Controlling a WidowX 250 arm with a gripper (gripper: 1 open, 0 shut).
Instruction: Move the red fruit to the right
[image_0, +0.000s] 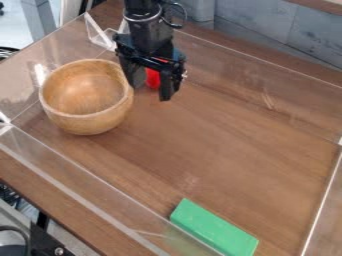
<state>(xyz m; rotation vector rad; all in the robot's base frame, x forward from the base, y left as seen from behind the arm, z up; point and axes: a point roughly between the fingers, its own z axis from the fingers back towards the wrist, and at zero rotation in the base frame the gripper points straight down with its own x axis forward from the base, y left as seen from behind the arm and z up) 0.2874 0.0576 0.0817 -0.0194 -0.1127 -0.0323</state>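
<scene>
End effector (150, 78) pointed straight down over the far part of the wooden tabletop (227, 140), black fingers (170, 84) spread apart, clamped on nothing. Red fruit (152, 76) seen as a small red patch between those fingers, low near the tabletop; impossible to tell whether touched by either finger. Green top of the fruit hidden behind the black housing. Wooden bowl (86, 96) just beside the end effector on its left in the picture, upright, close to the nearest finger but apart from it. Flat green block (213, 228) well apart, far toward the near edge and off to the right, lying against the clear wall (80, 200) of the see-through enclosure. Clear walls ringing the tabletop on all sides, back wall just behind the end effector.
</scene>
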